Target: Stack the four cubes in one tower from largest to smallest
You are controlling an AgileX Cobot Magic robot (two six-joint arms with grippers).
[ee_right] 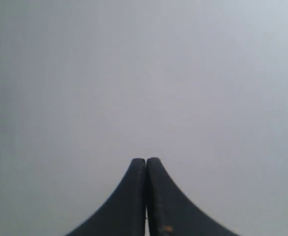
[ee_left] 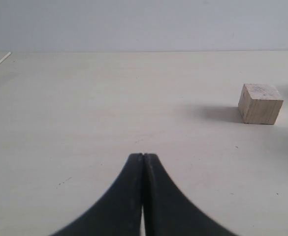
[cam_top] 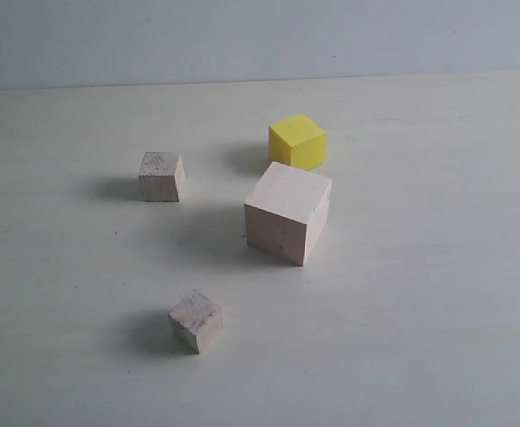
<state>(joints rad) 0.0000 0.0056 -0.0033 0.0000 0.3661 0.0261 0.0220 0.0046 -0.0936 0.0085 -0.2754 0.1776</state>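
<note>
Left end effector (ee_left: 143,156): two matte black fingers, curved, wide at base, tapering to rounded tips. Right end effector (ee_right: 145,160): same black curved fingers, small tan speck (ee_right: 168,228) on one near base.

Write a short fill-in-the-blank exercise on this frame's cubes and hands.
In the exterior view, the ____ cube stands just behind the large wooden cube.
No cube rests on another; all ____ sit directly on the table.
The left hand and right hand are both ____.
Missing words: yellow; four; shut.

Open table (cam_top: 420,311) around scattered cubes (cam_top: 287,211)
</note>
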